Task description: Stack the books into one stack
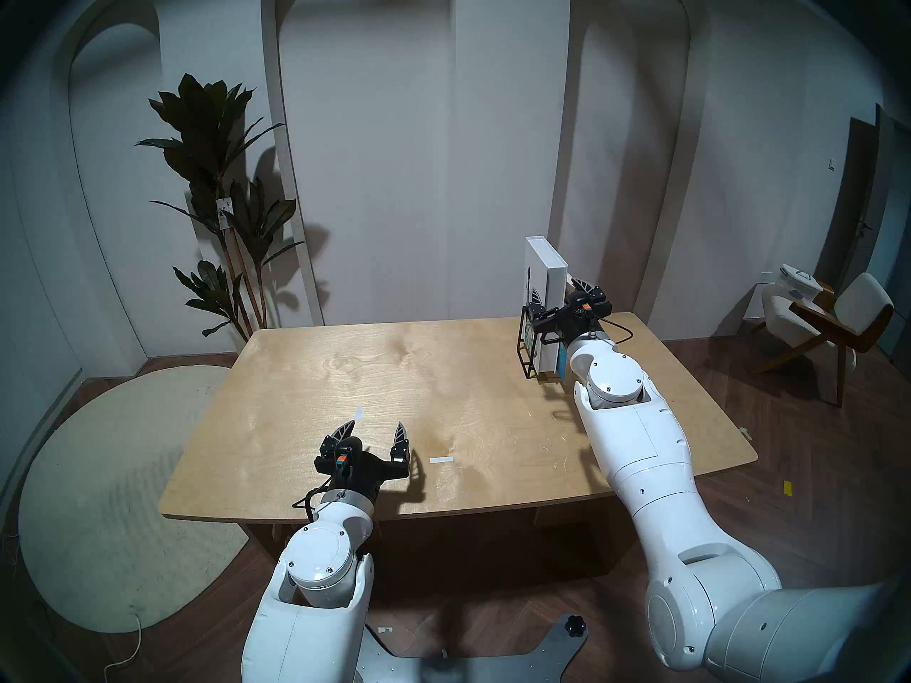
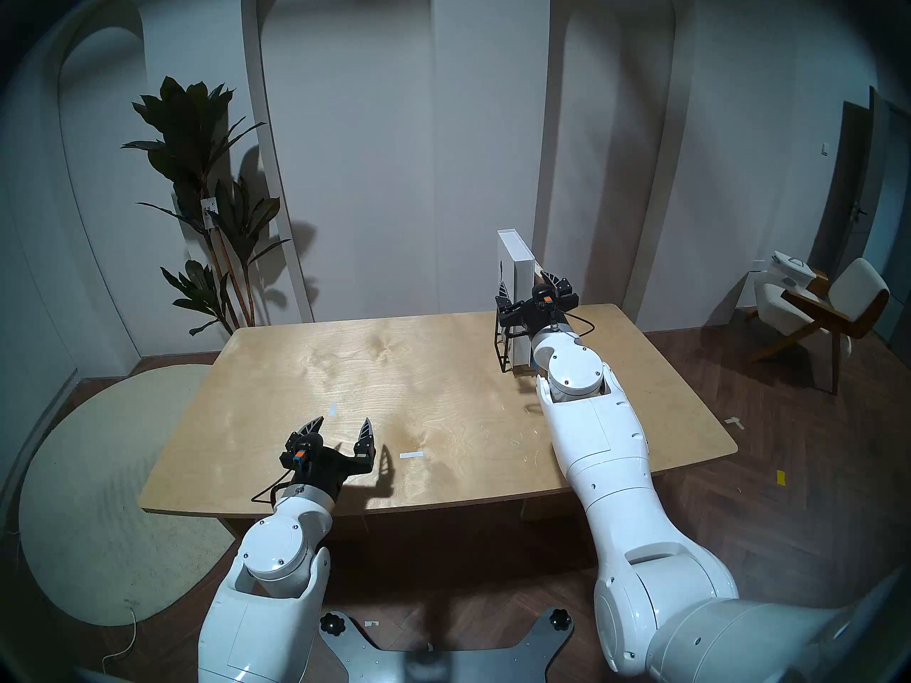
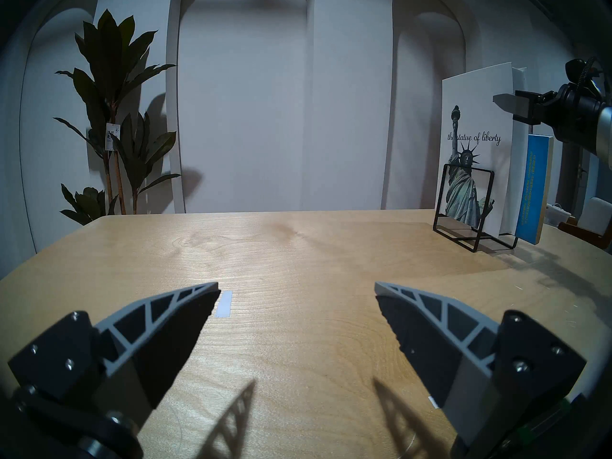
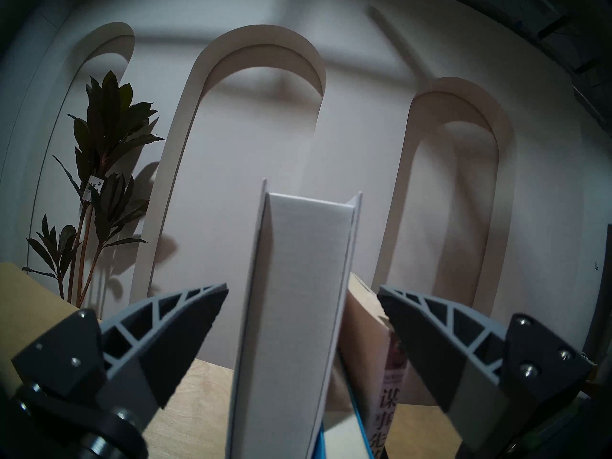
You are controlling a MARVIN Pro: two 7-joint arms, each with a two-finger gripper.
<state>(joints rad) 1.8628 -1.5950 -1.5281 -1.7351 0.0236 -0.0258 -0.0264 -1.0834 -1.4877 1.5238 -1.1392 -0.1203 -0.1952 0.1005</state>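
Three books stand upright in a black wire rack (image 1: 523,352) at the table's far right. The white hardcover (image 1: 544,273) has a Statue of Liberty cover, seen in the left wrist view (image 3: 477,117). The blue-green paperback (image 3: 533,190) stands right of it. The beige-pink paperback (image 4: 367,316) with black calligraphy is furthest right. My right gripper (image 1: 559,292) is open. Its jaws straddle the white hardcover (image 4: 298,282) and the paperbacks, with gaps at both fingers. My left gripper (image 1: 375,425) is open and empty, low over the table's near left part.
The wooden table (image 1: 443,371) bears two small white tape strips (image 1: 441,459) (image 1: 359,411). A tall potted plant (image 1: 222,199) stands behind its far left corner. A chair (image 1: 828,322) stands on the floor to the right, and a round rug (image 1: 113,494) lies to the left.
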